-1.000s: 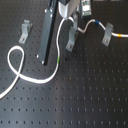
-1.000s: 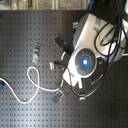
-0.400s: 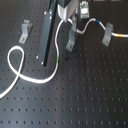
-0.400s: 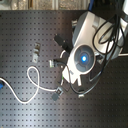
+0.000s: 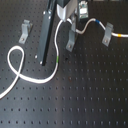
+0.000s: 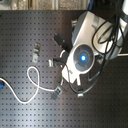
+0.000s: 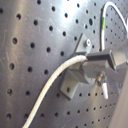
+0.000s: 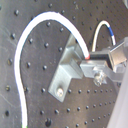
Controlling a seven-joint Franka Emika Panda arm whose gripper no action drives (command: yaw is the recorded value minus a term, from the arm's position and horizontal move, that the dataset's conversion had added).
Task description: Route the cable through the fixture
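Note:
In the first exterior view the white cable [image 5: 56, 70] loops at the left, climbs to my gripper [image 5: 69, 21] at the top middle, then runs right past the right fixture [image 5: 106, 35]. The gripper hangs just above the middle fixture [image 5: 71, 41]. In both wrist views the cable [image 7: 47, 87] [image 8: 30, 37] ends between the fingers, which are shut on it right at the metal bracket of the fixture [image 7: 74, 82] [image 8: 67, 75]. A green band [image 7: 101, 22] and a blue band [image 8: 111, 34] show on the far stretch. The second exterior view has the arm hiding the gripper.
A third fixture [image 5: 24, 31] stands at the first exterior view's left. A black bar [image 5: 46, 35] slants down beside the cable. In the second exterior view the white arm [image 6: 82, 55] covers the board's middle, with the cable loop [image 6: 32, 80] and small brackets [image 6: 36, 52] beside it.
The arm has crept slightly toward the second exterior view's upper left. The cable and the fixtures lie much as before.

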